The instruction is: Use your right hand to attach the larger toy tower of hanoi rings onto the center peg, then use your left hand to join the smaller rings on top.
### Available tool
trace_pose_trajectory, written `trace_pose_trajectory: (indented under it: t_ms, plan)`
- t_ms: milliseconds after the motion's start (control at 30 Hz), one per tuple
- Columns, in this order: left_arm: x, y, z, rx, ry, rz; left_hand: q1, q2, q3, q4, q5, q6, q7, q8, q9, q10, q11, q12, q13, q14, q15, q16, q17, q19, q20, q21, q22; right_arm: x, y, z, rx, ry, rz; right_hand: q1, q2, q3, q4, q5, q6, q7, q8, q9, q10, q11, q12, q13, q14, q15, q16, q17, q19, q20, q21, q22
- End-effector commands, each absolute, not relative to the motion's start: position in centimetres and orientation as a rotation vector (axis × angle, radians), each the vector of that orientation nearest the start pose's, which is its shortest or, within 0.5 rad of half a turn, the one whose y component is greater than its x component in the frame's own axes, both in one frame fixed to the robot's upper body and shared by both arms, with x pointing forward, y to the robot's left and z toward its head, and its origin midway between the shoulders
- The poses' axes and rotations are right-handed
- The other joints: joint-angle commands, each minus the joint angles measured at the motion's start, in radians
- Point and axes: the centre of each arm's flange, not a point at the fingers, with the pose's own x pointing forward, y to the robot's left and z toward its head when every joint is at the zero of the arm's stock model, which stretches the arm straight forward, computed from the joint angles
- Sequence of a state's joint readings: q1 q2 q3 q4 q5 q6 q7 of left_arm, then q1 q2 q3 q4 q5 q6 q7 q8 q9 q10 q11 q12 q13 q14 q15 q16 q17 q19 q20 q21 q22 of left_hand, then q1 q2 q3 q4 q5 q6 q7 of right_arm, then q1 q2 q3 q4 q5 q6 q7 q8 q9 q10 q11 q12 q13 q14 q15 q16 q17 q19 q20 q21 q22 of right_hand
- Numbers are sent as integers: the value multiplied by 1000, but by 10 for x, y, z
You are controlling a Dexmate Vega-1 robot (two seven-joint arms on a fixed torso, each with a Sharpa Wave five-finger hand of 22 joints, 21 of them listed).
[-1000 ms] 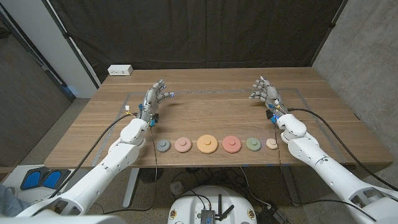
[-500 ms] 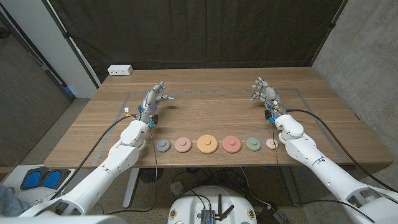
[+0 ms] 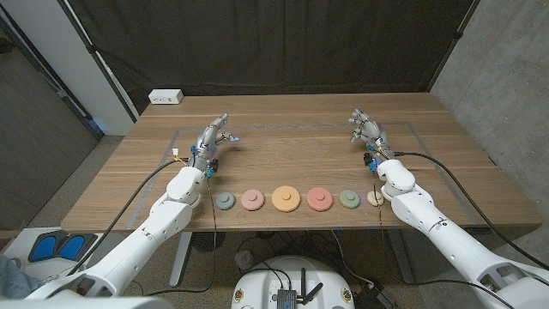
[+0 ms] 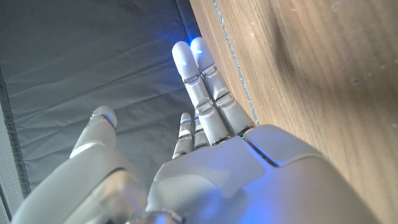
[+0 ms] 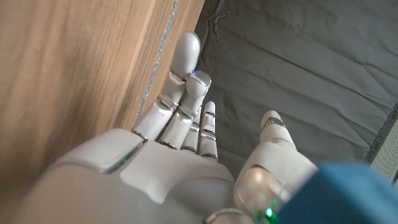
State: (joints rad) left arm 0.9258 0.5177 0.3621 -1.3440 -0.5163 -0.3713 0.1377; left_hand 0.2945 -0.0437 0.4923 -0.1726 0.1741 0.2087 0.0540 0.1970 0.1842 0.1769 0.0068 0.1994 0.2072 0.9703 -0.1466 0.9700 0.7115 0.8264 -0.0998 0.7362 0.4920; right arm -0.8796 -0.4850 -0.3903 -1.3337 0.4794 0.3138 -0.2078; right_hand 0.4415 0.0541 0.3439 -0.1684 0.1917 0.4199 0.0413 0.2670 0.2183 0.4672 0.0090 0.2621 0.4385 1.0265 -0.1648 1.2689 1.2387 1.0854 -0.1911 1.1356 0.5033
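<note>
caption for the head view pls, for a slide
Both open hands, left hand and right hand, wait beyond a row of six coloured rings.

center peg [image 3: 286, 196] too small to tell

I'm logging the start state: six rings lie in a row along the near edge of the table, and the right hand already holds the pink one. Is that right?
Not quite. The six rings do lie in a row near the table's front edge, but the right hand holds nothing; its fingers are apart, farther back on the table. The pink ring lies untouched in the row, as the head view shows.
</note>
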Motion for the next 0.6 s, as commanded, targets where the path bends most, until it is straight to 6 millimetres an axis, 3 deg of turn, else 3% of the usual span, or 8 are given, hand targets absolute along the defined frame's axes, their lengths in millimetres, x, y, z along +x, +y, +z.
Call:
trace_pose_trajectory:
  t_ms: [33, 133, 167, 433, 600]
  plan:
    - [636, 297, -51, 54, -648, -54, 22, 1, 1, -5, 8, 10, -4, 4, 3, 12, -7, 3, 4, 8, -67, 13, 4, 12, -19, 8, 1, 640, -281, -44, -88, -628, -34, 26, -6, 18, -6, 14, -1, 5, -3, 0, -14, -1, -12, 4, 7, -51, 25, 2, -5, -26, 5, 2]
    - [634, 297, -50, 81, -646, -41, 55, 1, 10, -15, 16, -1, -2, -2, 3, 9, -7, 3, 5, 4, -68, 19, 4, 11, -25, 9, -2, 638, -281, -44, -115, -627, -52, 59, -18, 34, -17, 24, -8, 4, -9, -1, -16, -2, -17, 6, 3, -50, 52, 3, -11, -26, 5, 1]
    - [634, 297, -50, 93, -644, -32, 91, 4, 22, -21, 25, -4, 0, -4, 3, 10, -7, 4, 6, 3, -68, 26, 6, 11, -30, 12, -4, 637, -281, -43, -124, -626, -53, 66, -20, 37, -18, 27, -9, 3, -11, -1, -16, -3, -18, 6, 1, -50, 57, 3, -12, -26, 5, 1]
    - [629, 298, -48, 128, -650, 19, 220, -8, 49, -25, 50, 30, 10, 8, 6, 54, -17, 22, 13, 0, -69, 51, 1, 20, -48, 28, -10, 633, -282, -42, -164, -622, -79, 149, -40, 75, -23, 53, -18, -7, -21, -1, -20, -11, -28, 11, -21, -51, 99, -2, -15, -27, 8, -5]
    - [627, 298, -48, 150, -653, 49, 270, -13, 57, -25, 60, 42, 5, 11, 9, 66, -19, 26, 17, 9, -69, 69, 5, 29, -57, 38, -10, 629, -282, -40, -203, -625, -104, 211, -62, 99, -23, 71, -27, -15, -28, 1, -22, -23, -34, 16, -24, -51, 135, -3, -9, -27, 18, -3]
